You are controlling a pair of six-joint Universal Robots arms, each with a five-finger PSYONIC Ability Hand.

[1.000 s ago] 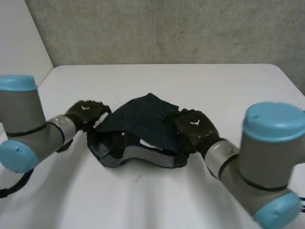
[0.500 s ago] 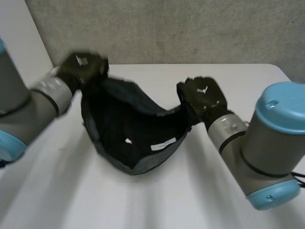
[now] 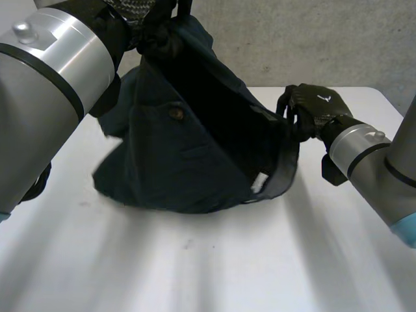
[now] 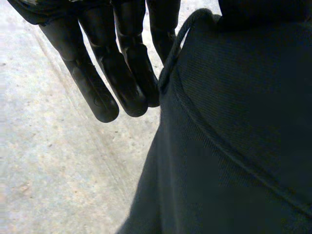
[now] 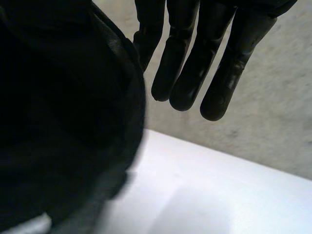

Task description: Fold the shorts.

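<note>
Left hand [image 3: 133, 8]: is holding one end of the shorts [image 3: 175, 162] high above the surface [image 3: 214, 273], with cloth bunching just beneath it.
Left fingers [image 4: 97, 87]: are reaching out nearly straight in the left wrist view. The seamed edge of the cloth is running up against the nearest one, and they are pinching the fabric on the thumb side (the thumb itself is lying behind the cloth).
Right hand [image 3: 316, 109]: is hanging lower than the left one, off to the right side of the shorts, and is gripping the end of the waistband [image 3: 286, 169].
Right fingers [image 5: 219, 83]: are extending straight in the right wrist view, with dark cloth lying just beside them on the thumb side, and are nipping that edge rather than curling round it.
Shorts: are hanging stretched between the two hands, sloping down from the raised left hand toward the right hand. The lower folds are resting on the surface, and the open waist is facing the camera.
Button [image 3: 174, 112]: is showing on the front panel, below the left hand.
White label [image 3: 260, 182]: is peeking out inside the waistband, near its lowest curve.
Left arm [image 3: 52, 84]: is looming close to the head camera, beside the lifted cloth.
Right arm [image 3: 364, 153]: is coming in low over the surface.
</note>
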